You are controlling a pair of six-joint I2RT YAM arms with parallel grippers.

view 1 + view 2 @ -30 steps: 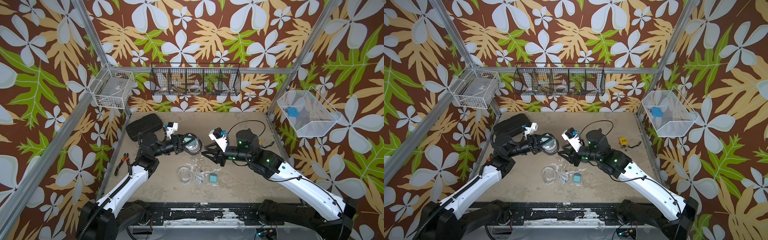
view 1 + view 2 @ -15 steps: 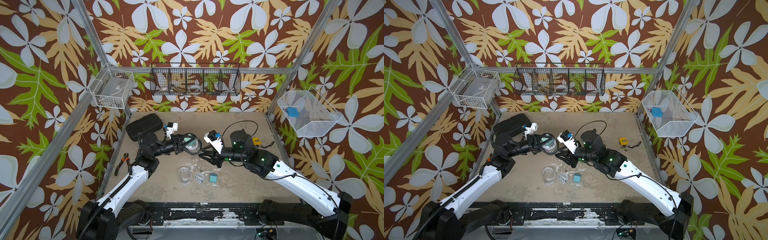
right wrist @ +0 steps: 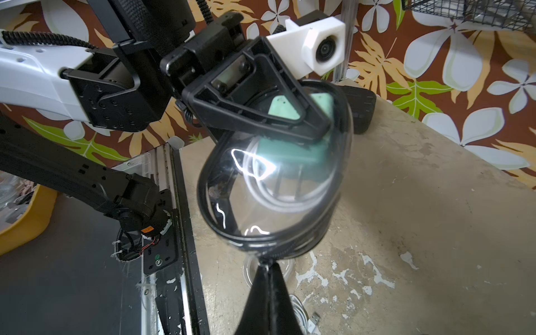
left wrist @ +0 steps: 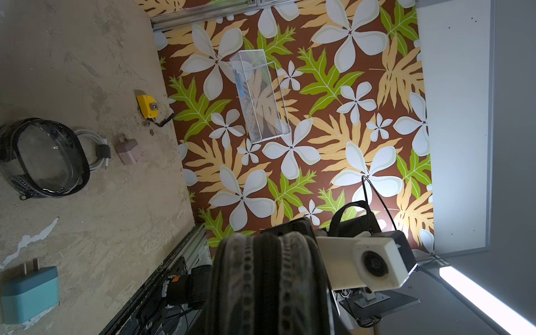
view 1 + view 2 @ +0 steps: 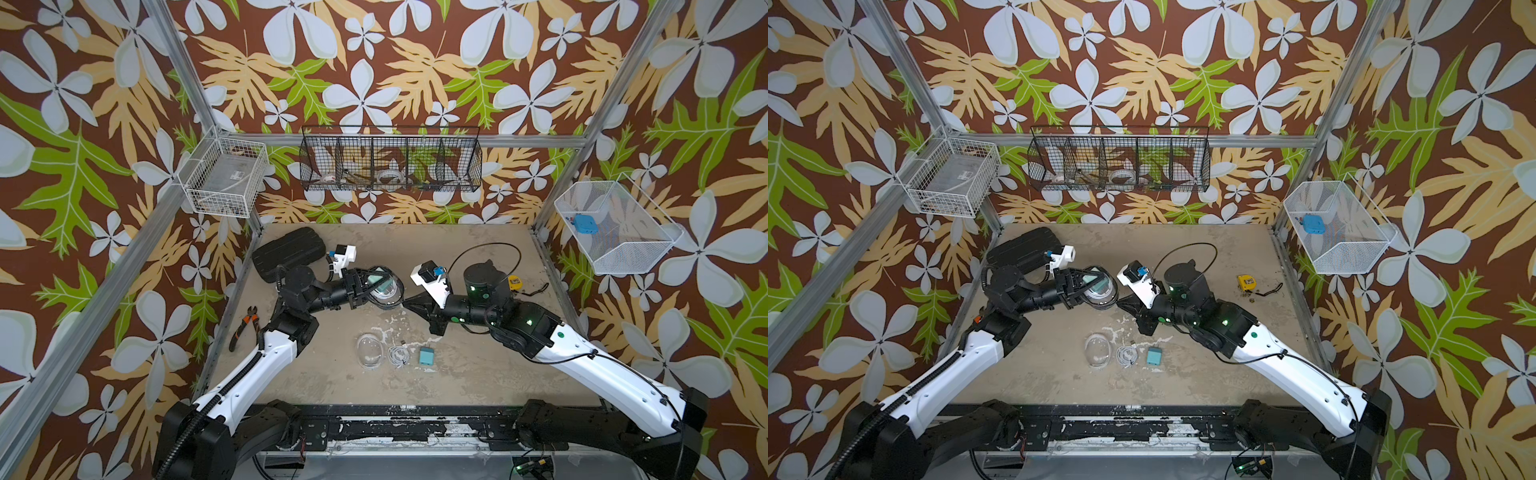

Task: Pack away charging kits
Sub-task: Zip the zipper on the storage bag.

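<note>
My left gripper (image 5: 368, 286) is shut on a black-rimmed clear pouch (image 5: 386, 287) and holds it off the table. The pouch (image 3: 275, 188) holds a mint green plug (image 3: 290, 156) and a coiled white cable. My right gripper (image 3: 268, 262) is shut, its tips pinching the zipper pull at the pouch's rim; in a top view it (image 5: 1119, 303) meets the pouch (image 5: 1100, 291). On the table lie a clear-rimmed pouch (image 5: 369, 351), a white cable (image 5: 398, 356) and a teal plug (image 5: 426, 356). The left wrist view shows another black-rimmed pouch (image 4: 43, 158), cable (image 4: 95, 148) and dusty pink plug (image 4: 129, 150).
A black ribbed hard case (image 5: 289, 253) lies at the back left, pliers (image 5: 245, 328) by the left edge, a yellow tape measure (image 5: 514, 282) at the right. Wire baskets hang on the walls; the right one (image 5: 615, 249) holds a blue gadget (image 5: 584, 224).
My right gripper has gone from open to shut at the held pouch's rim. The left arm and pouch have stayed still.
</note>
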